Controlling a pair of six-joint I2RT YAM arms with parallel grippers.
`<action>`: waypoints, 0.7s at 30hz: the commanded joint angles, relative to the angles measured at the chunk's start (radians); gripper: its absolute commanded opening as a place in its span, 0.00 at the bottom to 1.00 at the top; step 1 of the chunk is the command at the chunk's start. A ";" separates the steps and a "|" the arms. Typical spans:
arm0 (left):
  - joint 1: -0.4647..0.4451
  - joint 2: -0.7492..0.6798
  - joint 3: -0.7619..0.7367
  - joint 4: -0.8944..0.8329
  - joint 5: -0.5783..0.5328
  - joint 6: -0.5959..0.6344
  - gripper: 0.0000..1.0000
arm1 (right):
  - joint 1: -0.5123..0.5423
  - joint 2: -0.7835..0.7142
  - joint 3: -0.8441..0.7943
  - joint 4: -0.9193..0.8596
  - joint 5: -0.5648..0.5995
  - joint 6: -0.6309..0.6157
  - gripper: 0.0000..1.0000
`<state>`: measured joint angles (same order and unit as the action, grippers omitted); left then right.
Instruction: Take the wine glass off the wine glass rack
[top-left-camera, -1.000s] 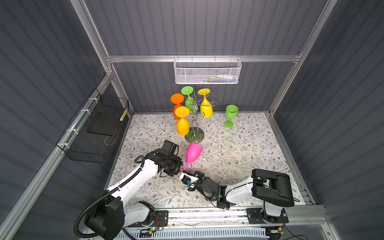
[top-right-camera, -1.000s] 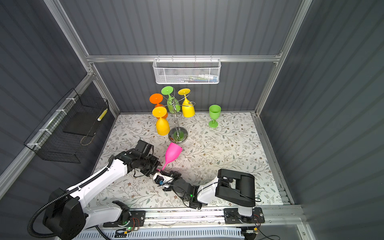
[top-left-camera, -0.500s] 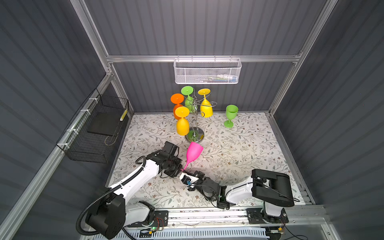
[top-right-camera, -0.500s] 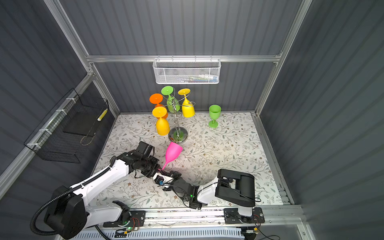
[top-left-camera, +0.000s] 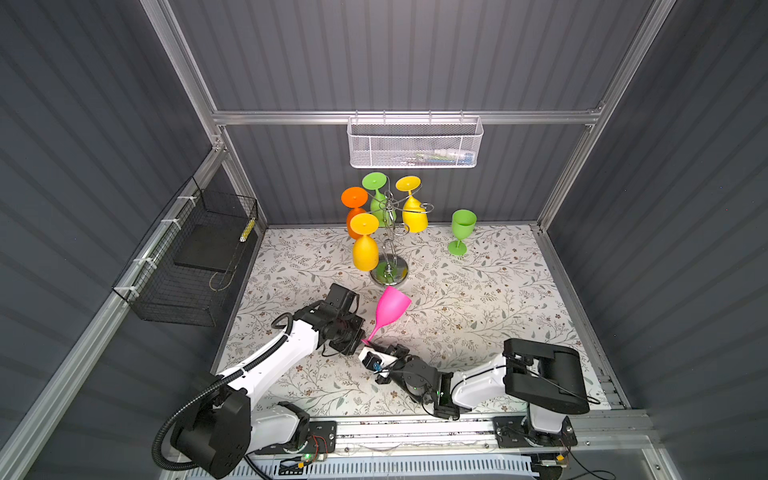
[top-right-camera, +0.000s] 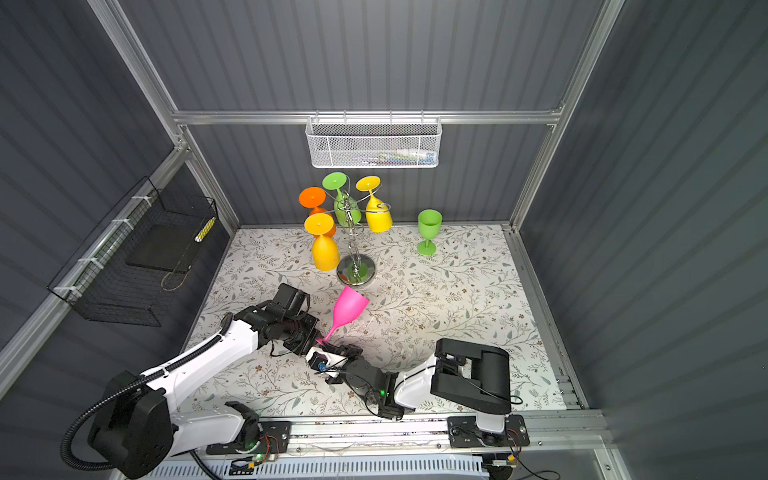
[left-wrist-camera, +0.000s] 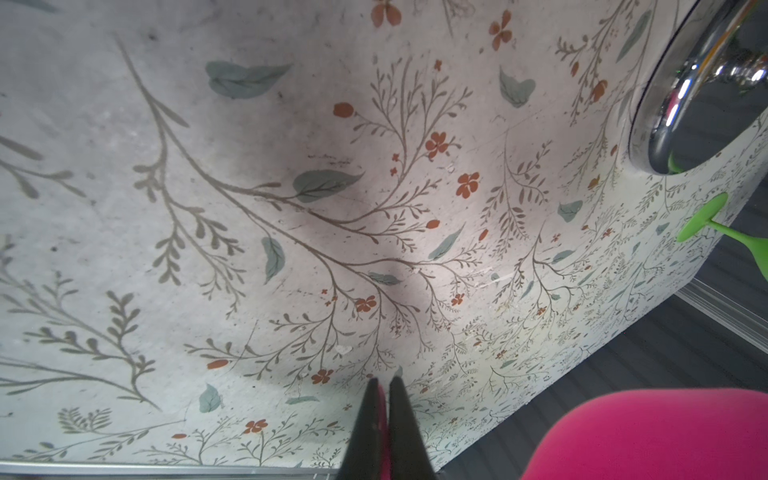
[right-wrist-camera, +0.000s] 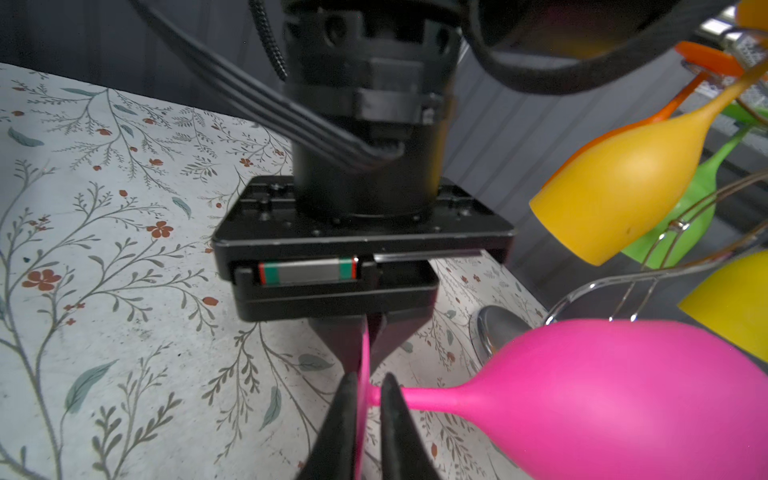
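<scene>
In both top views the pink wine glass (top-left-camera: 390, 305) is off the rack (top-left-camera: 395, 272). It sits tilted just in front of the rack's disc base, bowl uppermost and leaning toward the base, foot low over the worktop (top-left-camera: 478, 311). The left gripper (top-left-camera: 360, 338) and right gripper (top-left-camera: 375, 346) meet at that foot from opposite sides. Four glasses hang inverted on the rack arms: one orange, one green, two yellow. A separate green glass (top-left-camera: 461, 226) stands upright on the worktop to the right of the rack, well apart from both arms. In the left wrist view the left gripper (left-wrist-camera: 383, 399) has its fingers together with a thin pink strip clamped between them. The glass bowl (left-wrist-camera: 665, 436) fills one corner and the chrome rack base (left-wrist-camera: 706, 104) shows in another. In the right wrist view the left gripper (right-wrist-camera: 365, 332) pinches the edge of the pink foot disc. The right gripper (right-wrist-camera: 368, 386) has its fingers slightly apart, one on each side of the same disc, with the stem running off to the bowl (right-wrist-camera: 623, 386).
</scene>
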<state>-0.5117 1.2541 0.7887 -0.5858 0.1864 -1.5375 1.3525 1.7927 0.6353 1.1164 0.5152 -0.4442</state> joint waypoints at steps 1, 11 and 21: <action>-0.002 -0.017 -0.020 -0.024 -0.050 0.027 0.02 | -0.018 -0.066 -0.021 -0.045 0.023 0.053 0.25; 0.019 -0.016 -0.069 0.046 -0.071 0.067 0.01 | -0.043 -0.244 -0.071 -0.253 -0.011 0.154 0.56; 0.040 -0.088 -0.116 0.105 -0.112 0.181 0.01 | -0.314 -0.625 0.007 -0.791 -0.359 0.494 0.61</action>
<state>-0.4812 1.1999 0.6998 -0.5133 0.0986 -1.4242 1.1027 1.2381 0.5858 0.5514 0.3069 -0.1013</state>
